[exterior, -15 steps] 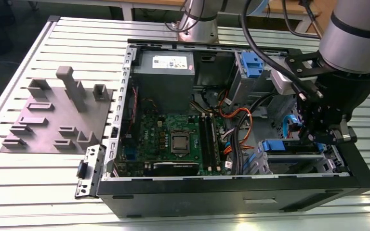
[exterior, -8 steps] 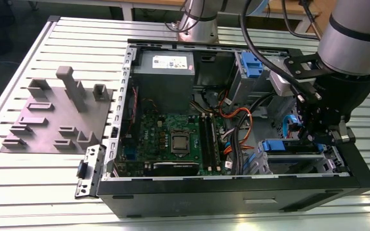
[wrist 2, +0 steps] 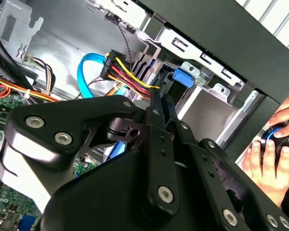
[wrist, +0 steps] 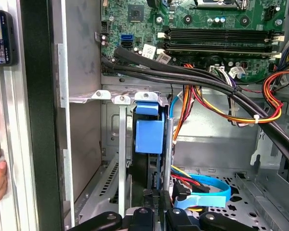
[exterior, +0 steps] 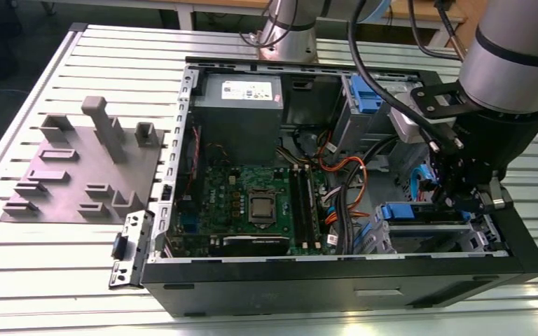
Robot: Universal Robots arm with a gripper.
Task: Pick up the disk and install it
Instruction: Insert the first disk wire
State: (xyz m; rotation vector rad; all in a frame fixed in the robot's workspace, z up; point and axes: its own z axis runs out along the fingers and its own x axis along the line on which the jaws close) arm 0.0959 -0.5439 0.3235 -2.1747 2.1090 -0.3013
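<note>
You are working in a robotics lab or test workshop. An opened computer case [exterior: 344, 210] lies on its side on a slotted aluminium desk [exterior: 45, 266], its motherboard [exterior: 250, 203] and cables exposed. A grey fixture plate [exterior: 73, 175] with upright blocks sits near the desk's edge on the exterior view's left. The robot arm's base [exterior: 288, 31] is mounted at the desk's far edge.

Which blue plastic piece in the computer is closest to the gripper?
The lower blue piece in the exterior view, right beside the gripper; the other blue piece sits up by the grey box.
</note>
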